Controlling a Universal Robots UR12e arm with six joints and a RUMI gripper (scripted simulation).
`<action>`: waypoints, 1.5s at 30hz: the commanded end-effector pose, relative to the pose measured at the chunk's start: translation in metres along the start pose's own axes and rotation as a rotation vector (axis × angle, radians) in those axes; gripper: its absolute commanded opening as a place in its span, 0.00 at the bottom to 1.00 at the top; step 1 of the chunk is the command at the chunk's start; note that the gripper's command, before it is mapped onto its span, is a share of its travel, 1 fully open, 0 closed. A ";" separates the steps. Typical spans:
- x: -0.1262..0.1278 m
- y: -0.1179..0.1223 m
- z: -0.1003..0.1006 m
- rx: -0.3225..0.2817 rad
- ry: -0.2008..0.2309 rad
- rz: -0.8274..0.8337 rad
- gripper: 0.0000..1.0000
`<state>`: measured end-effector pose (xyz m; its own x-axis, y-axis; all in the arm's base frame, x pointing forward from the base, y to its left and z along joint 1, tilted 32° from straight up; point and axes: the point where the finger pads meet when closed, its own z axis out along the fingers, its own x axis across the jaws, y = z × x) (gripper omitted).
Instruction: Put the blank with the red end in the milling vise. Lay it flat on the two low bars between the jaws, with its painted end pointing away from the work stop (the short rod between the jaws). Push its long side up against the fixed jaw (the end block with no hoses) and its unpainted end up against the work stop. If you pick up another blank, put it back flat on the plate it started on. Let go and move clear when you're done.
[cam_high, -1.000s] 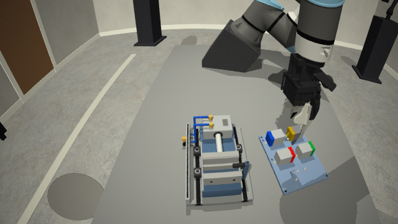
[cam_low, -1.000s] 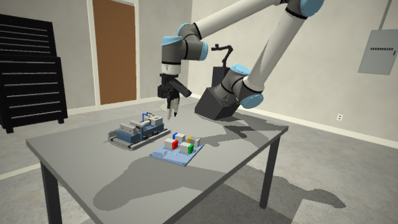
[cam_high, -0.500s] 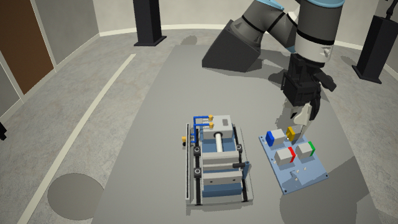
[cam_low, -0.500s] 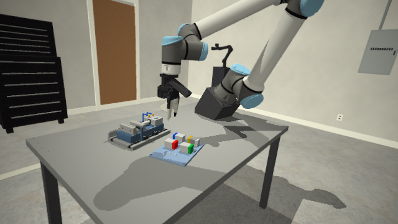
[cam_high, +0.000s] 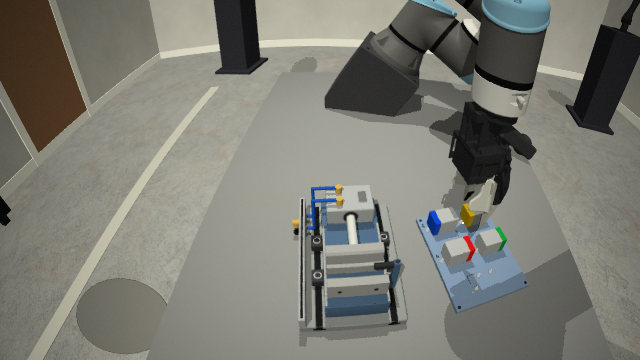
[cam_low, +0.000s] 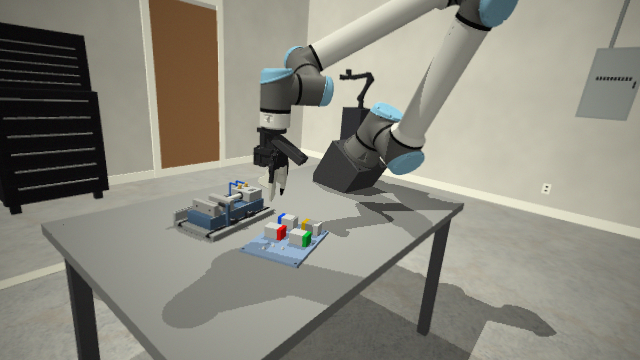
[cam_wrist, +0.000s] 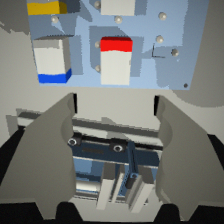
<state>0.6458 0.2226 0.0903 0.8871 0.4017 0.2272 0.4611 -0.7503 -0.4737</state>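
Red-ended blank being seen on the plate, open gripper being held above

And here the gripper (cam_high: 479, 212) (cam_low: 277, 196) (cam_wrist: 115, 95) is being held above table height, pointed downward, its two fingers being kept apart with nothing being gripped between them! The red-ended blank (cam_high: 456, 251) (cam_low: 272, 230) (cam_wrist: 116, 67) is being carried by the blue plate (cam_high: 492, 292) (cam_low: 270, 256) (cam_wrist: 195, 30), lower than the fingertips; in the wrist view it is being framed just beyond the gap between them, red end being turned away from the tool. Beside it, beyond the left-hand finger in that view, the blue-ended blank (cam_high: 445, 220) (cam_low: 289, 221) (cam_wrist: 53, 60) is being shown, its painted end being turned toward the tool. Farther out, the yellow-ended blank (cam_high: 467, 215) (cam_low: 305, 224) (cam_wrist: 47, 7) is being partly cropped. And the milling vise (cam_high: 356, 305) (cam_low: 205, 220) (cam_wrist: 110, 156)? It is being seen on the tool's other side from the plate in the wrist view, no blank being held between its jaws.
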 end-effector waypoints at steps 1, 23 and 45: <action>-0.001 0.000 0.020 0.002 -0.001 0.002 0.40; -0.001 0.000 0.084 0.002 -0.002 0.002 0.40; 0.000 0.001 0.091 0.000 0.001 0.001 0.40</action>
<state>0.6454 0.2699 0.0125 0.8871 0.4011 0.2283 0.4612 -0.7509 -0.4726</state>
